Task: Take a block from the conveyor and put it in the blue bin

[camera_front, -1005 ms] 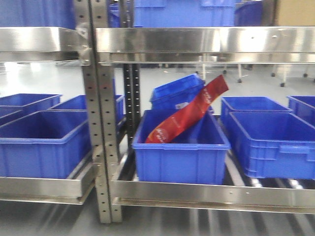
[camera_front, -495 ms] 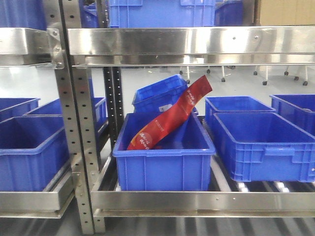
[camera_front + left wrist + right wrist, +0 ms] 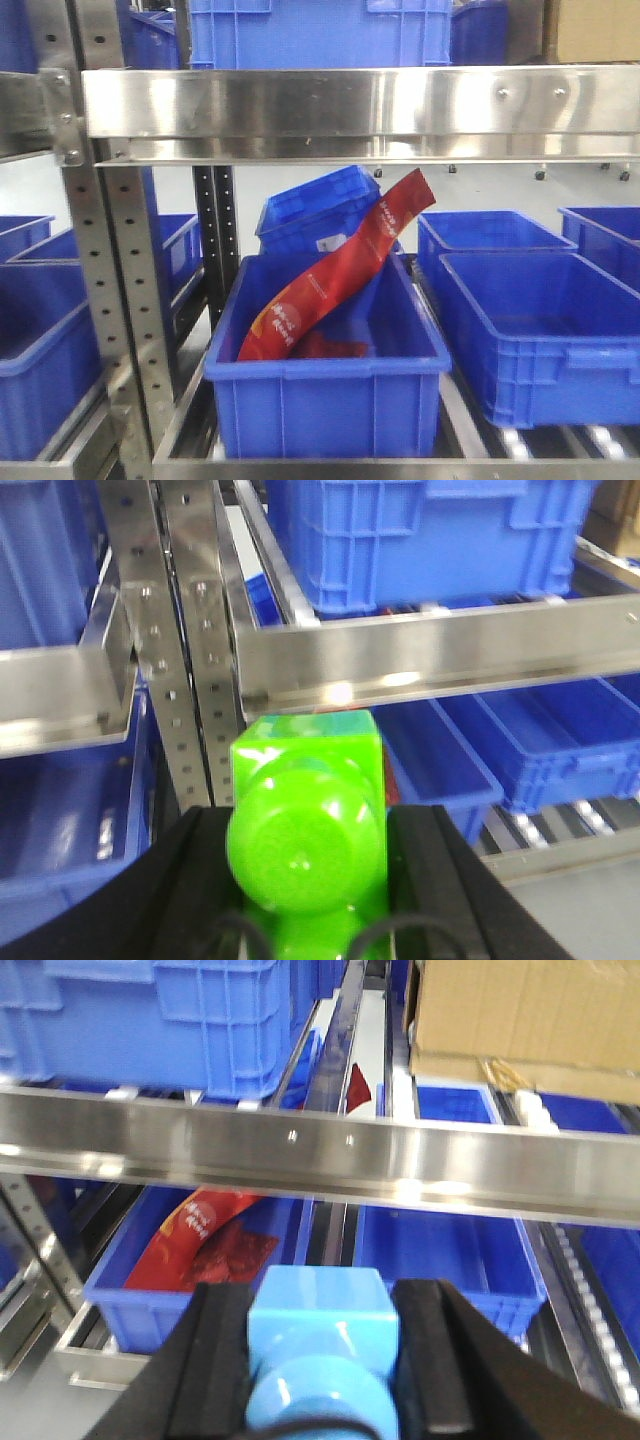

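Observation:
In the left wrist view my left gripper (image 3: 312, 825) is shut on a bright green block (image 3: 305, 810), its black fingers (image 3: 205, 870) pressing both sides. The right wrist view shows my right gripper (image 3: 322, 1310) shut on a light blue block (image 3: 320, 1305). Both are held in front of a steel rack. A blue bin (image 3: 325, 405) stands at the middle of the lower shelf with a long red packet (image 3: 330, 275) leaning out of it. Below the right gripper are that bin (image 3: 140, 1315) and an empty one (image 3: 500, 1300). The conveyor is out of view.
A steel shelf rail (image 3: 350, 105) crosses above the bins, and a perforated upright post (image 3: 110, 300) stands to the left. More blue bins (image 3: 540, 320) fill the lower shelf on both sides, and others sit on the upper shelf (image 3: 420, 540). A cardboard box (image 3: 520, 1010) is at the upper right.
In the front view the rack and bins have slid to the left and grown larger. The bin with the red packet now sits lower in the frame.

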